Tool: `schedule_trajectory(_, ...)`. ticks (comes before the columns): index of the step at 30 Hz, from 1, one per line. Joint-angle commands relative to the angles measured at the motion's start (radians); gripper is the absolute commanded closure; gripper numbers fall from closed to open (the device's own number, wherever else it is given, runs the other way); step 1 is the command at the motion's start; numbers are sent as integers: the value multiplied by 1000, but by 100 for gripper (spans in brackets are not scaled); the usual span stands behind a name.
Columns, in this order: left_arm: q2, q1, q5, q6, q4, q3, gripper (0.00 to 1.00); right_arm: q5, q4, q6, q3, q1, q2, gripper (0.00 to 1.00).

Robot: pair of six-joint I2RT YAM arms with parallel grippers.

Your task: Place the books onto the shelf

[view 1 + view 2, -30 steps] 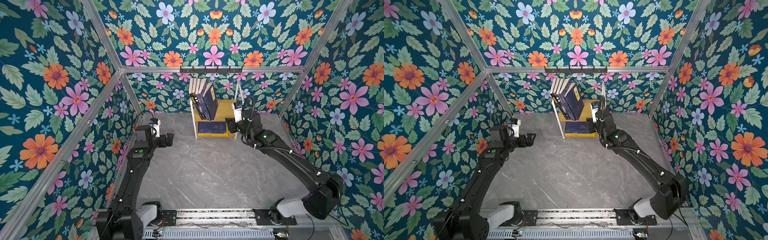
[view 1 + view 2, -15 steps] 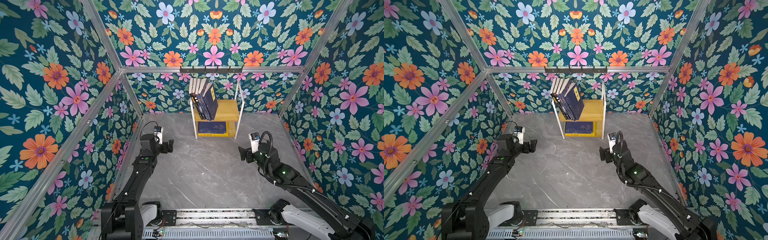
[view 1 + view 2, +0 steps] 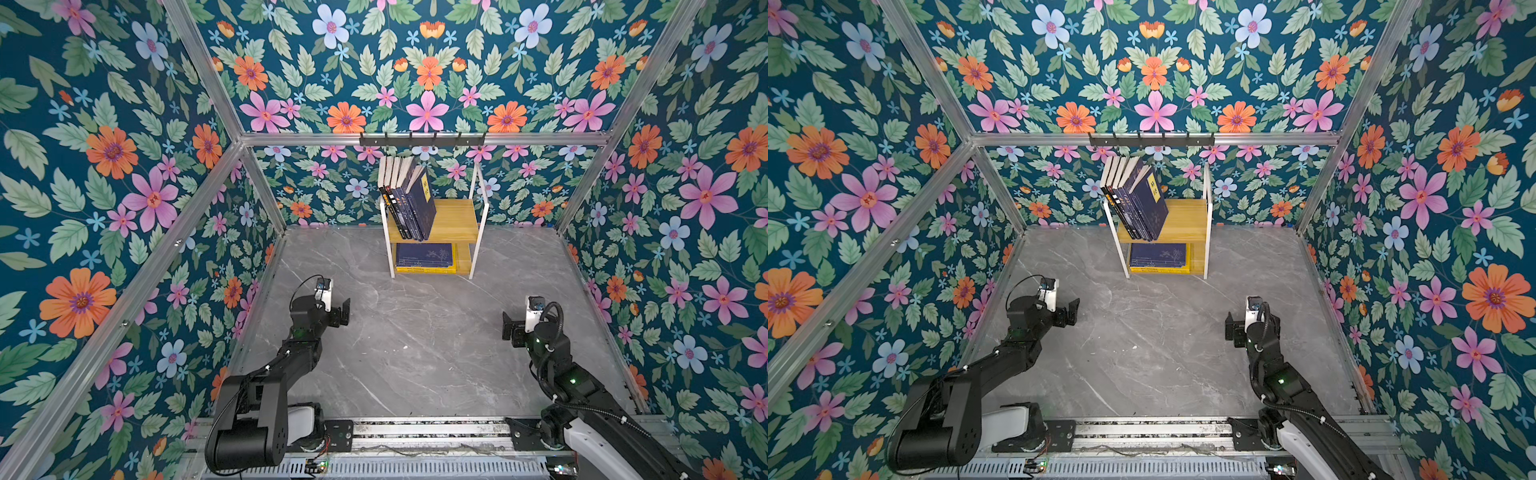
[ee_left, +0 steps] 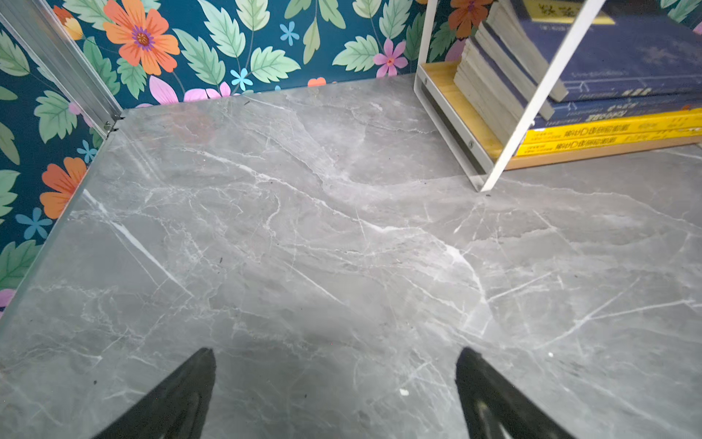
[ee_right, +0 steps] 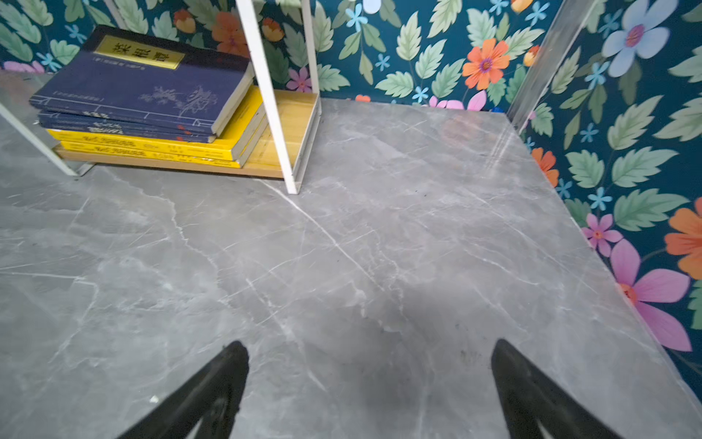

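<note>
The shelf (image 3: 457,222), light wooden boards in a thin white frame, stands at the back middle of the grey marbled bench (image 3: 415,357). On its upper board, at the left side in both top views, a row of thin books (image 3: 409,203) stands tilted. Their spines are dark, and the outermost cover is navy with a yellow title label. On the lower board lies a flat stack (image 5: 144,99) of navy volumes over two bright yellow ones (image 5: 152,146). The left fingers (image 4: 178,399) and right fingers (image 5: 205,399) are spread wide, gripping nothing, over bare bench well apart from the shelf.
</note>
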Motion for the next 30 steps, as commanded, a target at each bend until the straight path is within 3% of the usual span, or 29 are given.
schedule_trajectory(1, 49, 1, -1, 29, 245, -30, 0, 23, 138, -42, -43, -57, -21, 1)
schedule_trajectory(9, 136, 1, -57, -14, 375, -25, 0, -79, 320, -32, -168, -227, -17, 1)
schedule_trajectory(12, 228, 1, -47, -37, 629, -91, 0, -120, 394, -20, -192, -275, 6, 1)
schedule_trajectory(15, 230, 4, -117, -62, 611, -90, 0, -129, 439, -16, -198, -295, 38, 1)
schedule_trajectory(19, 341, 4, -148, -76, 797, -117, 0, -191, 549, -14, -195, -349, 145, 1)
schedule_trajectory(21, 301, 3, -161, -78, 613, -65, 0, -217, 563, -13, -172, -355, 202, 1)
schedule_trajectory(24, 320, 11, -231, -118, 571, -22, 0, -233, 640, -36, -148, -357, 309, 1)
schedule_trajectory(30, 318, 13, -233, -121, 570, -22, 0, -273, 776, -54, -89, -358, 513, 1)
